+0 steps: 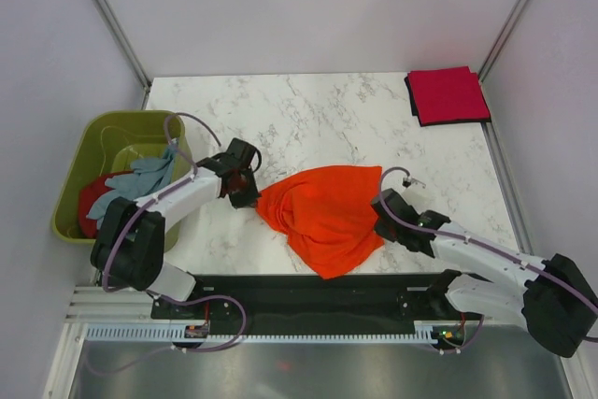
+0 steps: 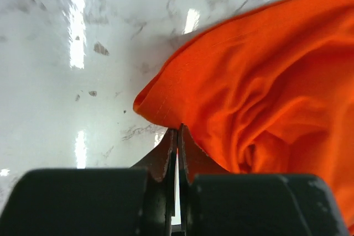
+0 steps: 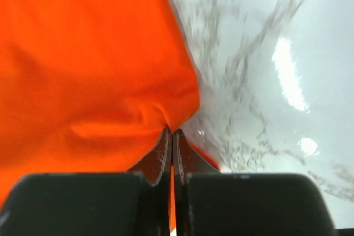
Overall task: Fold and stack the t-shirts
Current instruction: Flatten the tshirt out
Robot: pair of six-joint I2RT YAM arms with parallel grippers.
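The bright orange t-shirt (image 1: 325, 214) lies bunched on the marble table between my two arms. My left gripper (image 1: 254, 195) is shut on its left edge; the left wrist view shows the fabric (image 2: 260, 87) pinched at my fingertips (image 2: 177, 132). My right gripper (image 1: 377, 205) is shut on its right edge; the right wrist view shows the cloth (image 3: 88, 70) pinched at my fingertips (image 3: 172, 132). A crimson red t-shirt (image 1: 448, 94) lies folded at the far right corner. A pale grey-blue t-shirt (image 1: 140, 178) and another red one (image 1: 90, 199) lie in the tub.
The olive-green plastic tub (image 1: 84, 151) stands off the table's left edge, beside my left arm. White walls with metal frame bars enclose the table. The arm bases sit on a black rail (image 1: 308, 301) at the near edge.
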